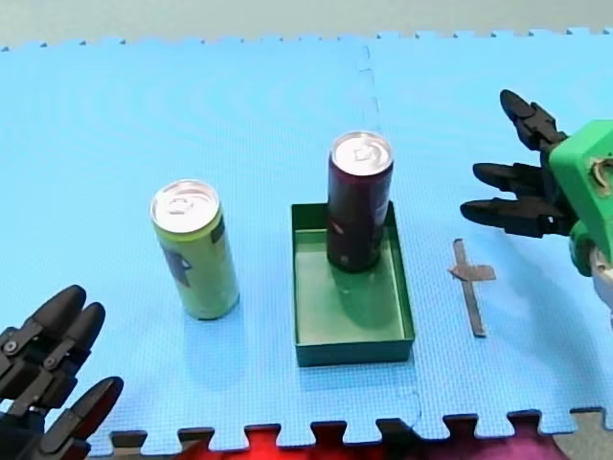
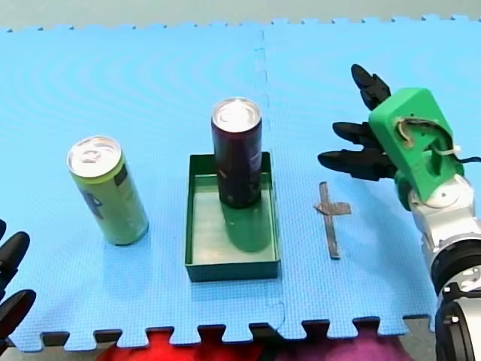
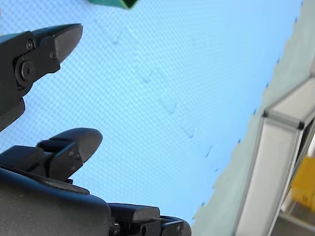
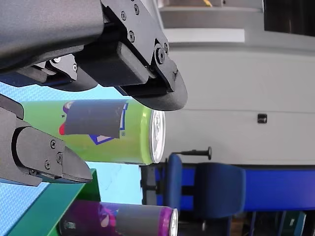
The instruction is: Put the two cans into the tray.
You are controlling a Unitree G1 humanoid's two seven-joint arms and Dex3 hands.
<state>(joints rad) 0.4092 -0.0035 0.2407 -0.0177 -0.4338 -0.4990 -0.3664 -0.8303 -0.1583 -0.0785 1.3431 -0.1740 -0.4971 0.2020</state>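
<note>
— Where's everything?
— The green can stands ahead of the empty left hand, outside the tray. The purple can stands in the tray, inward of the right hand, which is also empty.
— Risk?
— The tall green can may topple under a glancing grip, or bump the purple can going in.

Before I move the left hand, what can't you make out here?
Left hand, near left corner: head views, cut off by the edge.
Tray far wall: head views, partly behind the purple can.
Green can base: second wrist view, behind a finger.
Right hand, right of the tray: palm under its green housing.
</note>
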